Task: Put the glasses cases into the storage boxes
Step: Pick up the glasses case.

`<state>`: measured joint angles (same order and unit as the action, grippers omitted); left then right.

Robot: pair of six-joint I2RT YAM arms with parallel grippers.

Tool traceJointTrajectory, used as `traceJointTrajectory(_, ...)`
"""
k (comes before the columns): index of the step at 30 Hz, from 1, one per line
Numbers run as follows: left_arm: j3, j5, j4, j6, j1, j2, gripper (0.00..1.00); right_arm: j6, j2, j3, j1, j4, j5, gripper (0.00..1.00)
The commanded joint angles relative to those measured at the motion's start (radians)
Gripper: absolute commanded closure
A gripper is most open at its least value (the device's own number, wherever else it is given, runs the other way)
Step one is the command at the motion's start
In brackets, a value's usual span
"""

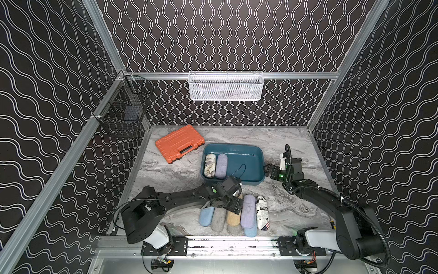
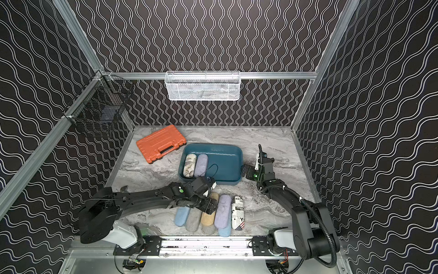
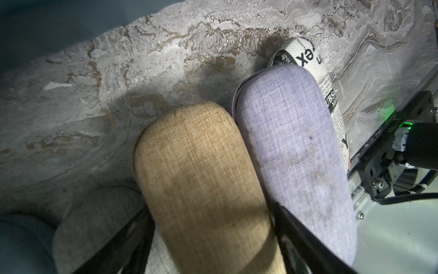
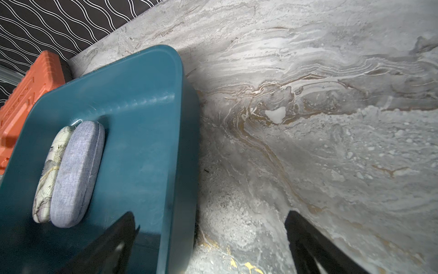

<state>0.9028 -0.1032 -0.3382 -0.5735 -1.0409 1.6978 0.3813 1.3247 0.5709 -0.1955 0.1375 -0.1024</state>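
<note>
- Nearest to the camera, a row of cases lies at the front edge of the table [image 1: 291, 208]; from the left: light blue case [image 1: 206, 217], grey case [image 1: 218, 220], tan case [image 1: 233, 218], lavender case [image 1: 247, 211], newsprint case [image 1: 262, 212].
- Two more show from under this row: a second grey case [image 1: 233, 229] below the tan one and a second blue case [image 1: 250, 231] below the lavender one.
- Over the row, the left hand [image 3: 212, 211] is down with one finger on each side of the tan case. Whether it presses already or only stands around it, I cannot tell.
- Farther back, the tray [image 1: 251, 159] holds the map case [image 1: 209, 165] and the lilac case [image 1: 221, 166], side by side at its left wall.
- At the tray's right wall, the right hand [image 1: 267, 171] is spread wide and holds nothing.
- My judgement: two cases are done and the seven that I can count are left. The tan case seems to be the next one.
</note>
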Motion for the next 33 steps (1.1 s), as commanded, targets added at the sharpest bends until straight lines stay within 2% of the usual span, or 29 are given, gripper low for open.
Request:
traceJointTrajectory(1,0.0,0.01,0.024,-0.003,-0.004,0.01,0.21,0.005,0.004,0.007,-0.001,0.014,-0.008,0.0)
traceJointTrajectory(10,0.001,0.024,0.017,-0.02,-0.015,-0.003,0.34,0.008,0.008,0.004,0.0,0.02,-0.011,0.0)
traceJointTrajectory(16,0.013,0.046,-0.017,-0.011,-0.016,-0.042,0.37,0.01,0.008,0.001,0.0,0.024,-0.013,0.0)
traceJointTrajectory(18,0.018,0.054,-0.026,-0.009,-0.016,-0.044,0.35,0.01,0.011,0.001,0.0,0.026,-0.017,0.0)
traceJointTrajectory(23,0.011,0.05,-0.018,-0.017,-0.018,-0.034,0.23,0.013,0.014,0.0,0.0,0.03,-0.024,0.0)
traceJointTrajectory(33,0.016,0.065,-0.011,-0.013,-0.035,-0.015,0.18,0.013,0.012,-0.006,0.0,0.032,-0.023,0.0)
